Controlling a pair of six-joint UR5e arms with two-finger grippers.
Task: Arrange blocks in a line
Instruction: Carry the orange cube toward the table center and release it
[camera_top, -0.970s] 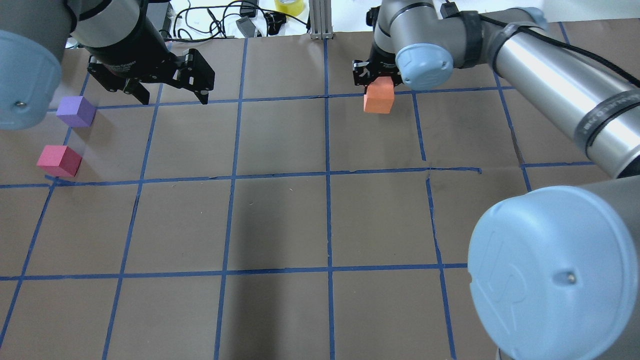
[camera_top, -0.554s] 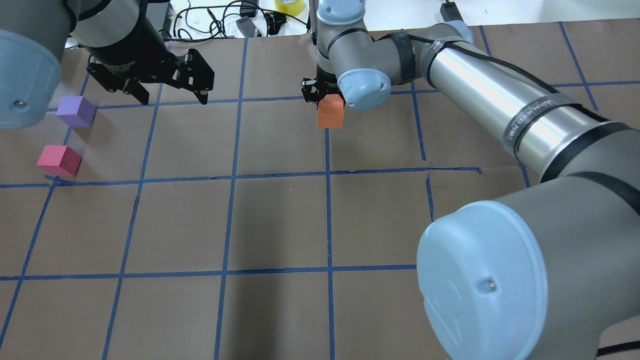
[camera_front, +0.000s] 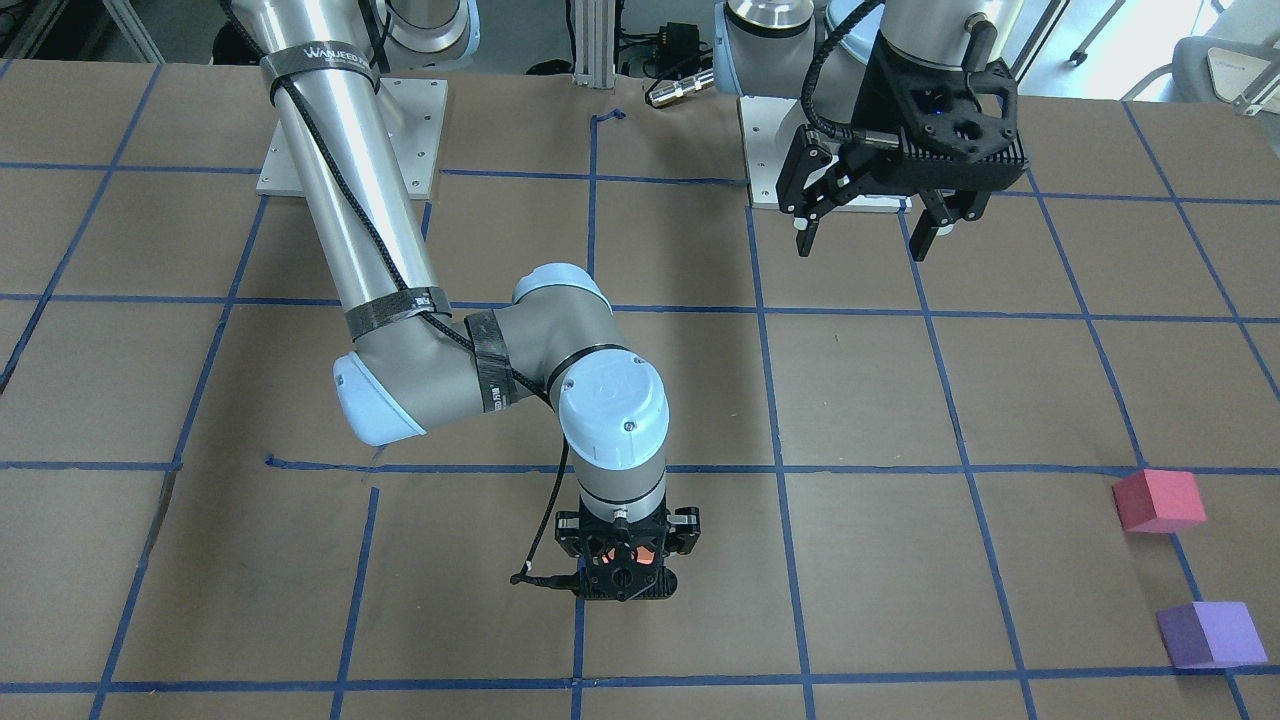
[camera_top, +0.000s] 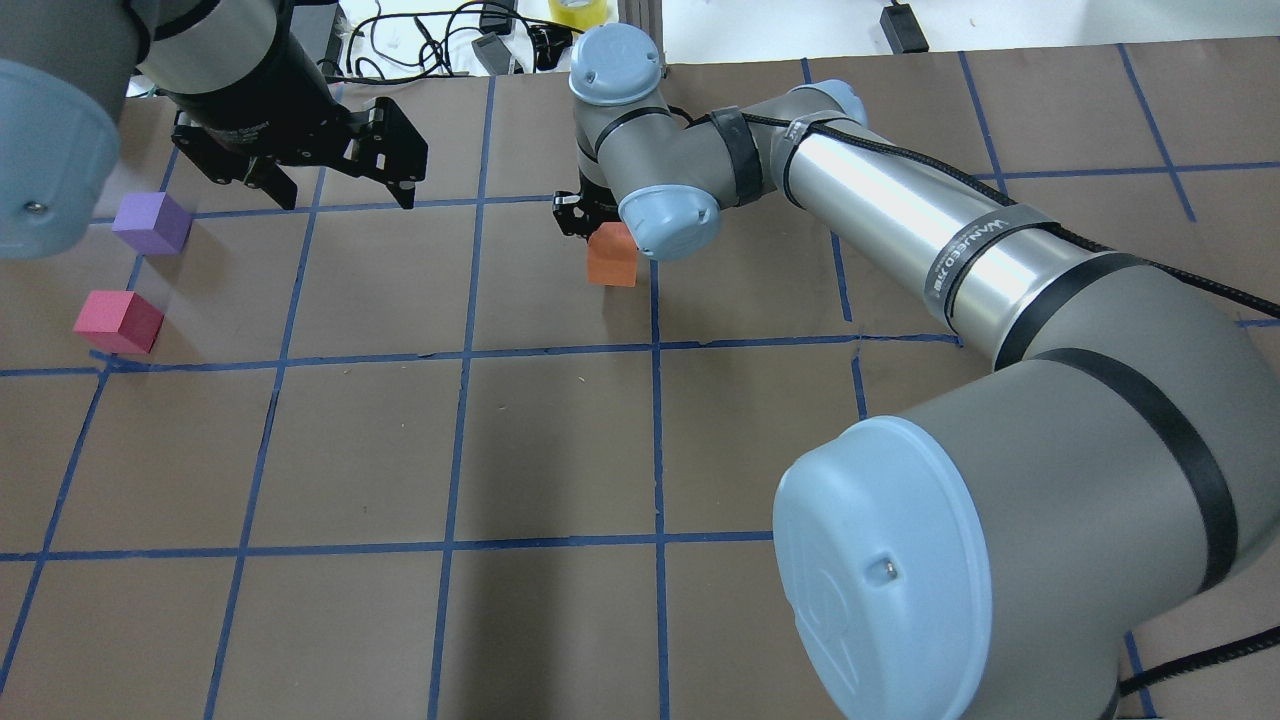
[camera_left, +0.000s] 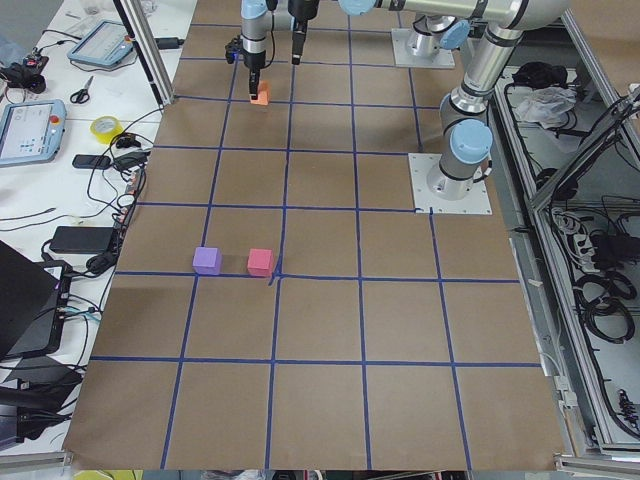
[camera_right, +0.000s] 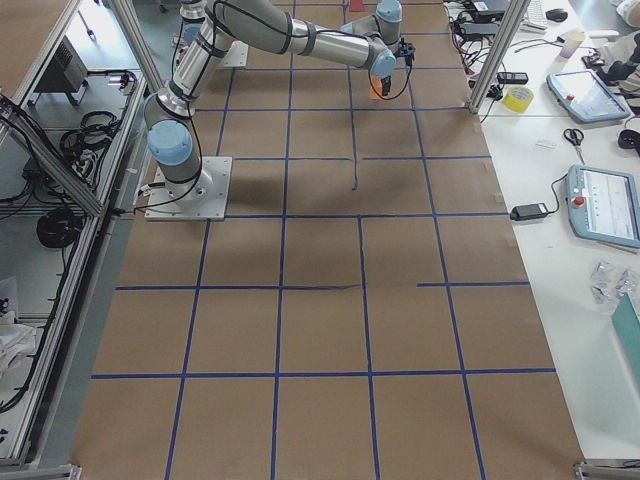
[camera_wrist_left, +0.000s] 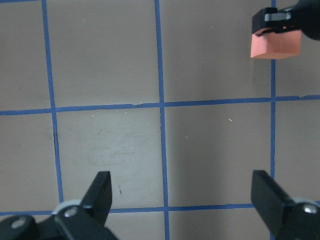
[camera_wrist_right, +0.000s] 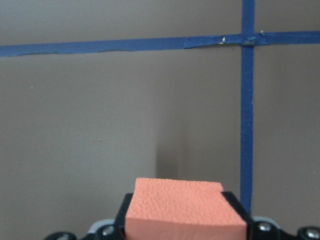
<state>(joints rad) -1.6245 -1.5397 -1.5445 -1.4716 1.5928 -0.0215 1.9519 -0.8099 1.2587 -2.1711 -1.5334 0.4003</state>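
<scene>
R gripper (camera_top: 604, 236) grips orange block (camera_top: 612, 258) beside tape line (camera_top: 655, 303).

orange block (camera_wrist_right: 179, 210) cut off by the right wrist view's bottom edge, mostly hidden inside the right pincer (camera_front: 625, 562) at front-facing lower centre, left pincer (camera_wrist_left: 180, 177) cropped at its wrist view's bottom
</scene>
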